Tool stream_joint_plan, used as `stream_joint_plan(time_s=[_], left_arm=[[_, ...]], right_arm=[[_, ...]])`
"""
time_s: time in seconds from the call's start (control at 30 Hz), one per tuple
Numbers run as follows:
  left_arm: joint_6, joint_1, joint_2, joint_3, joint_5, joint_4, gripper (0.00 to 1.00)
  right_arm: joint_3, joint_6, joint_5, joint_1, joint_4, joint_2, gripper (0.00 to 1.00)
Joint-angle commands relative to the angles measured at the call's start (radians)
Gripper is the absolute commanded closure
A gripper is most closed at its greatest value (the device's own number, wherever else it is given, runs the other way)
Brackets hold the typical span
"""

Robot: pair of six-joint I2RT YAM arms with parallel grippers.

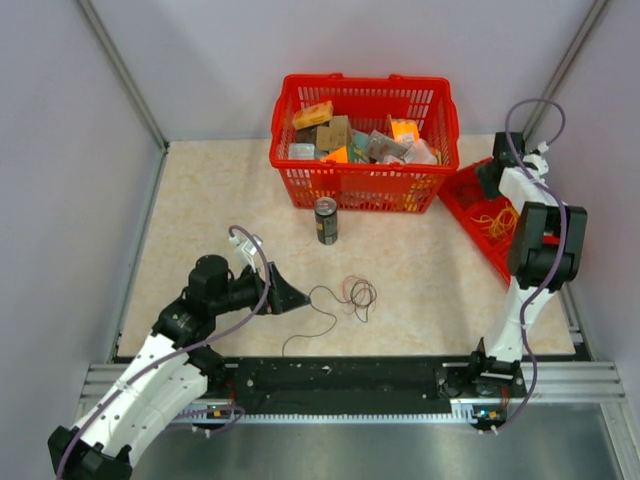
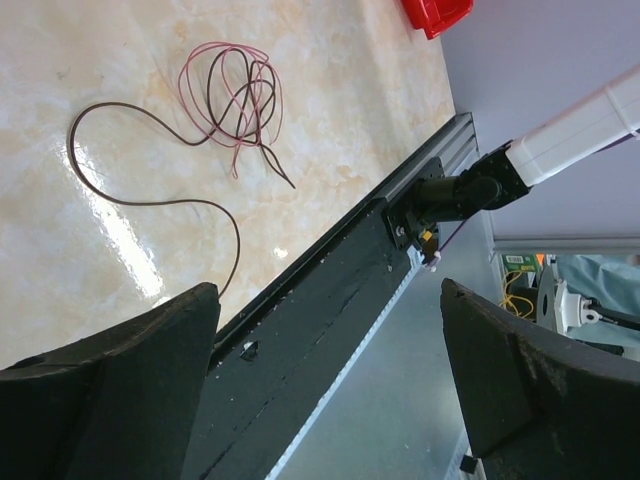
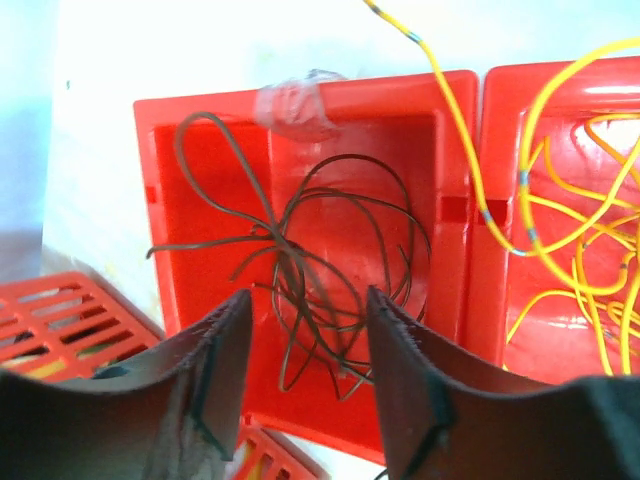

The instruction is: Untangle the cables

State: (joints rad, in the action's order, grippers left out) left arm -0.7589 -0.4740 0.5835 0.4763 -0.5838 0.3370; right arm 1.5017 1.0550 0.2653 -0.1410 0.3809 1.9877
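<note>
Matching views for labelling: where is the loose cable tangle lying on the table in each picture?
Top external: cable tangle at picture centre, just below the can.
Left wrist: upper left.
Right wrist: not in it.
Shared landmark: the red tray.

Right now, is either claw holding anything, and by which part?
Nothing is held. The left gripper is open, clear of the cables on the table; the right gripper is open above the brown cable bundle lying in the red tray.
</note>
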Motion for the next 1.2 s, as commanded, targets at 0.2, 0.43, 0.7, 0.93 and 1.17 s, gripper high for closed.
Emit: stream_joint_plan(time_s=[0.2, 0.43, 0.7, 0.93, 1.17], left_arm=[[-0.049, 0.0, -0.074, -0.041, -0.053, -0.043, 0.05], [-0.069, -0.003, -0.12, -0.077, -0.047, -0.041, 0.05], [-0.059, -0.012, -0.048, -0.128, -0.053, -0.09, 0.07], [-0.095, -0.072, 0.108, -0.159, -0.036, -0.254, 0.12], [-0.088, -0.247, 0.343, -0.081, 0.116, -0.361, 0.18]], right_arm=[[-0.033, -0.211, -0.017, 0.009, 0.009, -0.272, 0.28], [-0.34, -0.266, -0.077, 0.055, -0.046, -0.58, 0.31], [-0.82, -0.365, -0.178, 0.123, -0.137, -1.027, 0.45], [-1.084, -0.42, -0.405, 0.386, -0.189, -1.247, 0.45], [-1.245, -0.379, -0.405, 0.742, -0.462, -1.293, 0.46]])
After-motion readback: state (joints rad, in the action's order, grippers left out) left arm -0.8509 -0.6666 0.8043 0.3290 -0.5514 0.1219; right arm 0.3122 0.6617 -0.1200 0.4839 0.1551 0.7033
